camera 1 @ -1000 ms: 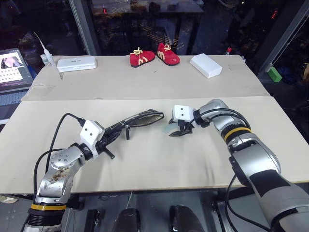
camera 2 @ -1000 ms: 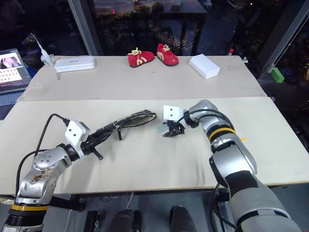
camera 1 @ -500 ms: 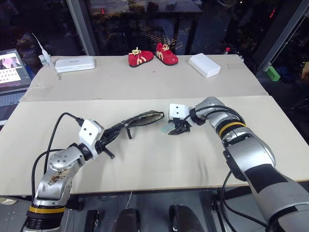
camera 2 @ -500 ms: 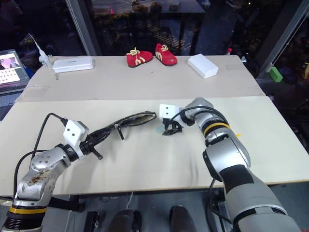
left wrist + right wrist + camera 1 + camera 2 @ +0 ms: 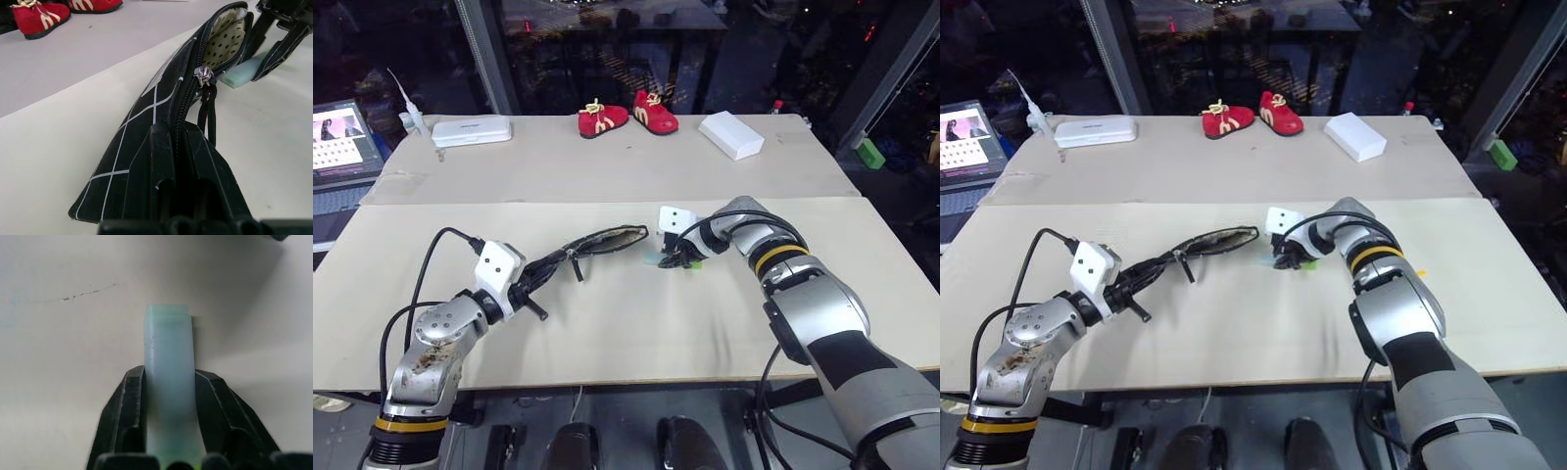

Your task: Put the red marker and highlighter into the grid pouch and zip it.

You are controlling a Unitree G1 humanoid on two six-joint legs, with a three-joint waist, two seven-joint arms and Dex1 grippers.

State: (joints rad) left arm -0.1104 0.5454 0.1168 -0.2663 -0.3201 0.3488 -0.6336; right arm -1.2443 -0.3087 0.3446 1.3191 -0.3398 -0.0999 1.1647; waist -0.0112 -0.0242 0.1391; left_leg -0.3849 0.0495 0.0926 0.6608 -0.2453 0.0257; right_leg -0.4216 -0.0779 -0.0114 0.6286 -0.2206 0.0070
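My left gripper [image 5: 530,284] is shut on the near end of the grid pouch [image 5: 602,241], holding it out level above the table. The far end of the pouch [image 5: 166,93] gapes open and shows a cream dotted lining. Its zipper pull [image 5: 204,76] hangs partway along. Just beyond the pouch's mouth, my right gripper [image 5: 677,258] points down at the table. Its fingers [image 5: 128,406] press both sides of the pale blue-green highlighter [image 5: 167,362], which lies on the table surface. The red marker is out of view.
At the back of the table stand a pair of small red shoes [image 5: 626,116], a white box [image 5: 731,133] and a white case [image 5: 470,130]. A laptop [image 5: 342,142] sits at the far left.
My right gripper's fingers have closed in on the highlighter. The left gripper and the pouch have stayed where they were.
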